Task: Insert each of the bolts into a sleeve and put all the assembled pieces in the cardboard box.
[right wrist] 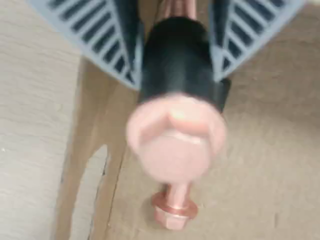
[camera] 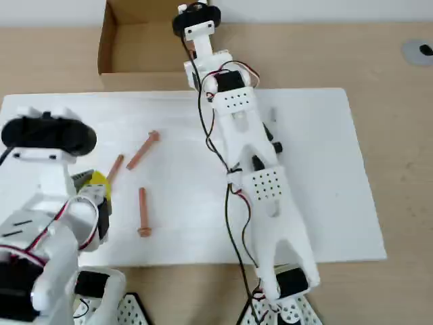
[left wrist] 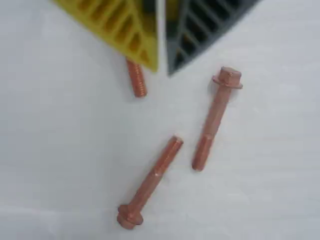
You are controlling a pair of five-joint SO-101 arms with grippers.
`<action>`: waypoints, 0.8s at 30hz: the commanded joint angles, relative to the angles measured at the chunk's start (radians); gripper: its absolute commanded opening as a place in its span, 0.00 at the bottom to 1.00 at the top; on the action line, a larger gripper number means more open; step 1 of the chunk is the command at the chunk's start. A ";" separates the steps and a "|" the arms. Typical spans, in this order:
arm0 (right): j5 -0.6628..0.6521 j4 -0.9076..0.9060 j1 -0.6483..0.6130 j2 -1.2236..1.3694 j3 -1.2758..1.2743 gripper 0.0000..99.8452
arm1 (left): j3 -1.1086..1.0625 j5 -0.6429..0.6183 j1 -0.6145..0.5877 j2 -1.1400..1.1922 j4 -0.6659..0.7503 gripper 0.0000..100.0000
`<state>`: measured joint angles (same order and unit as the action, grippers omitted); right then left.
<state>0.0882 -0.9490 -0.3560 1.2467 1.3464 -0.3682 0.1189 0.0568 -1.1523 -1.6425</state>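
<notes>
Right gripper (right wrist: 175, 75): is clamping black cylindrical sleeve (right wrist: 177, 55) holding copper flanged bolt (right wrist: 175, 142).
Left gripper (left wrist: 161, 65): is hovering closed over loose copper bolts (left wrist: 215, 120).

The left arm (camera: 47, 233) and right arm (camera: 284, 230) are white plastic with black motors (camera: 229, 81). The right one carries panels (camera: 265, 184) dotted with small holes, and black, red and white cables (camera: 211, 142) run along it. The left gripper (left wrist: 161, 69) has one yellow ribbed finger (left wrist: 125, 25) and one dark grey; the right gripper (right wrist: 175, 80) has blue-grey ribbed fingers (right wrist: 100, 35).

bright, even overhead light with soft, faint shadows.
</notes>
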 commanded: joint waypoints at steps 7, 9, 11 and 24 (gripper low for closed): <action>-0.012 -0.083 0.016 -0.008 0.196 0.11 | 0.164 0.008 0.097 0.197 -0.080 0.04; -0.012 -0.106 0.016 -0.008 0.217 0.11 | 0.190 0.006 0.121 0.208 -0.089 0.04; -0.011 -0.141 0.018 -0.010 0.239 0.11 | 0.209 0.008 0.141 0.209 -0.109 0.04; -0.011 -0.238 0.016 -0.007 0.275 0.24 | 0.187 0.063 0.195 0.203 -0.114 0.07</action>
<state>0.0852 -1.1745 -0.3560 1.2605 1.5658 -0.2117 0.1557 0.2394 -0.9482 -1.7484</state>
